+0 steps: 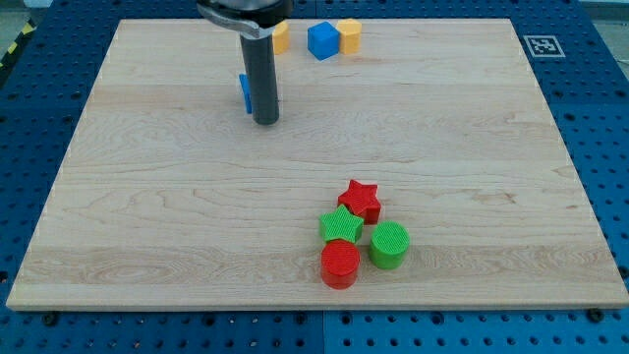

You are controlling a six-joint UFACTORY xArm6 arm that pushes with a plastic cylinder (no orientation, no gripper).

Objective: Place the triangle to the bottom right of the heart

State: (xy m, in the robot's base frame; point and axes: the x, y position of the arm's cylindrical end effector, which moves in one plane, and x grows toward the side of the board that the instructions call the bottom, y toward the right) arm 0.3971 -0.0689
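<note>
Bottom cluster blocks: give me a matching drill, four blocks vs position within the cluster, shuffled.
Blocks:
1. red star
2. green star
3. red cylinder
4. green cylinder

Positions:
A. nearest the view's bottom
B. farthest to the view's right
C. nearest the view's top
D. left side, between the two red blocks

Pairs: 1-C, 2-D, 3-A, 4-B

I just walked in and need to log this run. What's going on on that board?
A robot arm's rod is pushing blocks around a wooden board. My tip sits near the view's top, right beside a blue block that the rod mostly hides. Behind it sit a yellow block, a blue cube and another yellow block. A red star, green star, red cylinder and green cylinder cluster toward the bottom right.
</note>
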